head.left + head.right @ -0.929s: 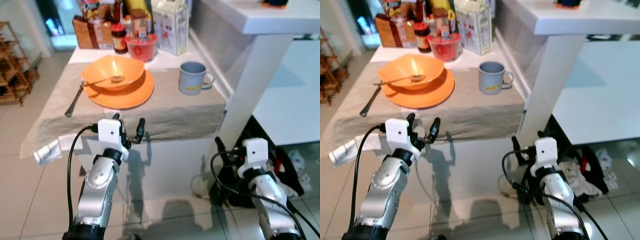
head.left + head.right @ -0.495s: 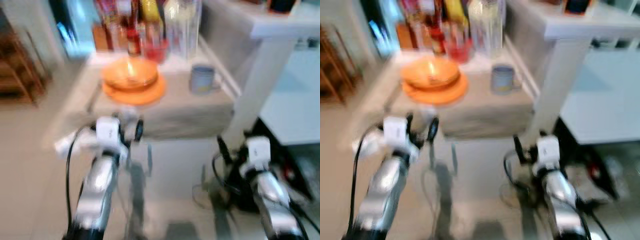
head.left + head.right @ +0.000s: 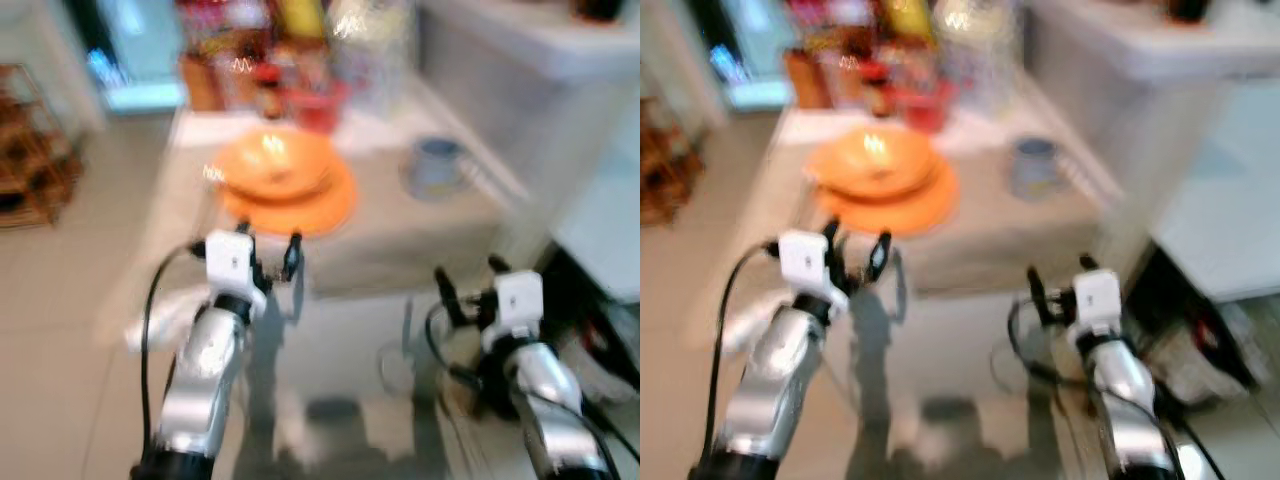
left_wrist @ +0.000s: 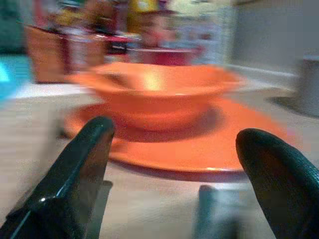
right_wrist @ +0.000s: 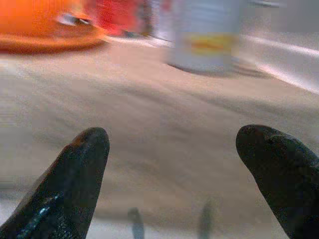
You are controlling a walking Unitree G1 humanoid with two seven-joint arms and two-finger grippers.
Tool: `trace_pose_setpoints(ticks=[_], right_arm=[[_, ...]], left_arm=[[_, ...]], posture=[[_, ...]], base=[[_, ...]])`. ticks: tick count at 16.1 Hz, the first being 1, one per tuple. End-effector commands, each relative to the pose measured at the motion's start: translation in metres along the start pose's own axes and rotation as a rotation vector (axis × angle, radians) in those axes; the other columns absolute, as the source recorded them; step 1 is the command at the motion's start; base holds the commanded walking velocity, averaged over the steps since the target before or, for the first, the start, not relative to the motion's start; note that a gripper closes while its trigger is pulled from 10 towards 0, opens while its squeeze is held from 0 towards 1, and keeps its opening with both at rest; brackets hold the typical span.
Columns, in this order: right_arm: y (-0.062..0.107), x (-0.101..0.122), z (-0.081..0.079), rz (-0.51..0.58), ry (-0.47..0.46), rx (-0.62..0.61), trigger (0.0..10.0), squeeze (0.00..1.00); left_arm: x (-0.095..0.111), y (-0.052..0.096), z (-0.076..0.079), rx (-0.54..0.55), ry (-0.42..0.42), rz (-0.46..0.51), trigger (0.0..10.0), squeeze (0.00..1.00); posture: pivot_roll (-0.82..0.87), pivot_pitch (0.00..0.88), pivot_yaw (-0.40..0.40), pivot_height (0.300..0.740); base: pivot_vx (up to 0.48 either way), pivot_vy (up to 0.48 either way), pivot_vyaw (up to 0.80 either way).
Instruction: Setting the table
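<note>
Left hand [image 3: 268, 252]: spread, empty, before the surface's [image 3: 420, 235] near edge, facing orange bowl [image 3: 275, 165] on plate [image 3: 325, 205]. Right hand [image 3: 467, 280]: spread, lower. Mug [image 3: 437, 166]: far right corner. Advice: steady before reaching; views blurred

Orange bowl [image 4: 157, 94] looks smooth and glossy, catching a bright highlight, and the orange plate [image 4: 199, 144] under it shines the same way, like plastic or glazed ware. The tablecloth [image 5: 164, 129] reads as matt, coarse-woven beige cloth. The grey mug [image 5: 208, 35] has a dull, satin finish with a yellow mark. Both grippers, left [image 3: 266, 258] and right [image 3: 468, 284], show smooth black fingers [image 4: 75, 174] with a faint sheen; the arms are brushed silver metal. The floor [image 3: 60, 330] is glossy tile, throwing back reflections.
</note>
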State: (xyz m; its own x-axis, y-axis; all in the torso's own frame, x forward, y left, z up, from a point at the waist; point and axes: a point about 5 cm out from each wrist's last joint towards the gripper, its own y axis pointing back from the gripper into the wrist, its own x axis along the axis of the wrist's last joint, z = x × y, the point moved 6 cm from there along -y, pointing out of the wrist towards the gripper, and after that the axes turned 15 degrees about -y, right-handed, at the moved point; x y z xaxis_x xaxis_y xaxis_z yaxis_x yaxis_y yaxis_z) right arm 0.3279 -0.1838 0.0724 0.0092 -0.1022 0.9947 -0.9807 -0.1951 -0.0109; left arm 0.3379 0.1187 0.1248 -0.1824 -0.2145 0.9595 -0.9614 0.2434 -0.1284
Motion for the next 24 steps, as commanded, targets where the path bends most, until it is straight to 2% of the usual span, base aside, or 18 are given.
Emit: trace_pose_setpoints(ticks=[1, 8, 14, 15, 16, 18, 20, 21, 22, 24], right_arm=[[-0.002, 0.001, -0.004, -0.002, -0.012, 0.006, 10.0, 0.00], [-0.002, 0.001, -0.005, 0.005, -0.002, 0.009, 10.0, 0.00], [-0.001, -0.003, -0.004, -0.005, -0.002, 0.008, 10.0, 0.00], [-0.001, -0.003, -0.005, -0.006, -0.001, 0.009, 10.0, 0.00], [0.000, -0.003, -0.004, -0.007, -0.001, 0.008, 10.0, 0.00], [0.000, -0.004, -0.003, -0.009, 0.000, 0.008, 10.0, 0.00], [0.001, -0.004, -0.003, -0.010, 0.000, 0.007, 10.0, 0.00], [0.002, -0.004, -0.003, -0.009, 0.001, 0.007, 10.0, 0.00], [0.003, -0.005, -0.003, -0.011, 0.000, 0.004, 10.0, 0.00], [0.004, -0.006, -0.004, -0.013, -0.005, -0.001, 10.0, 0.00]], left_arm=[[0.004, -0.003, -0.006, 0.015, -0.011, 0.009, 10.0, 0.00], [0.003, -0.003, -0.007, 0.025, -0.012, 0.000, 10.0, 0.00], [-0.004, -0.009, -0.025, 0.073, -0.052, -0.050, 10.0, 0.00], [-0.003, -0.013, -0.032, 0.077, -0.087, -0.068, 10.0, 0.00], [-0.002, -0.014, -0.033, 0.068, -0.082, -0.071, 10.0, 0.00], [0.017, -0.028, -0.048, 0.058, -0.099, -0.057, 10.0, 0.00], [0.029, -0.035, -0.055, 0.045, -0.116, -0.048, 10.0, 0.00], [0.041, -0.040, -0.063, 0.033, -0.160, -0.034, 10.0, 0.00], [0.057, -0.046, -0.082, 0.068, -0.215, -0.025, 10.0, 0.00], [0.065, -0.052, -0.100, 0.096, -0.238, -0.041, 10.0, 0.00]], posture=[[-0.09, 0.000, 0.022, 0.740], [-0.09, 0.000, 0.023, 0.740], [-0.09, 0.000, 0.025, 0.740], [-0.09, 0.000, 0.024, 0.740], [-0.09, 0.000, 0.024, 0.740], [-0.09, 0.000, 0.023, 0.740], [-0.09, 0.000, 0.023, 0.740], [-0.09, 0.000, 0.030, 0.740], [-0.09, 0.000, 0.037, 0.740], [-0.08, 0.000, 0.042, 0.740]], base=[[0.000, 0.000, -0.59], [0.000, 0.000, -0.08], [0.000, 0.000, 0.00], [0.000, 0.000, 0.00], [0.000, 0.000, 0.00], [0.000, 0.000, 0.00], [0.000, 0.000, 0.00], [0.000, 0.000, 0.00], [0.000, 0.000, 0.00], [0.000, 0.000, 0.00]])
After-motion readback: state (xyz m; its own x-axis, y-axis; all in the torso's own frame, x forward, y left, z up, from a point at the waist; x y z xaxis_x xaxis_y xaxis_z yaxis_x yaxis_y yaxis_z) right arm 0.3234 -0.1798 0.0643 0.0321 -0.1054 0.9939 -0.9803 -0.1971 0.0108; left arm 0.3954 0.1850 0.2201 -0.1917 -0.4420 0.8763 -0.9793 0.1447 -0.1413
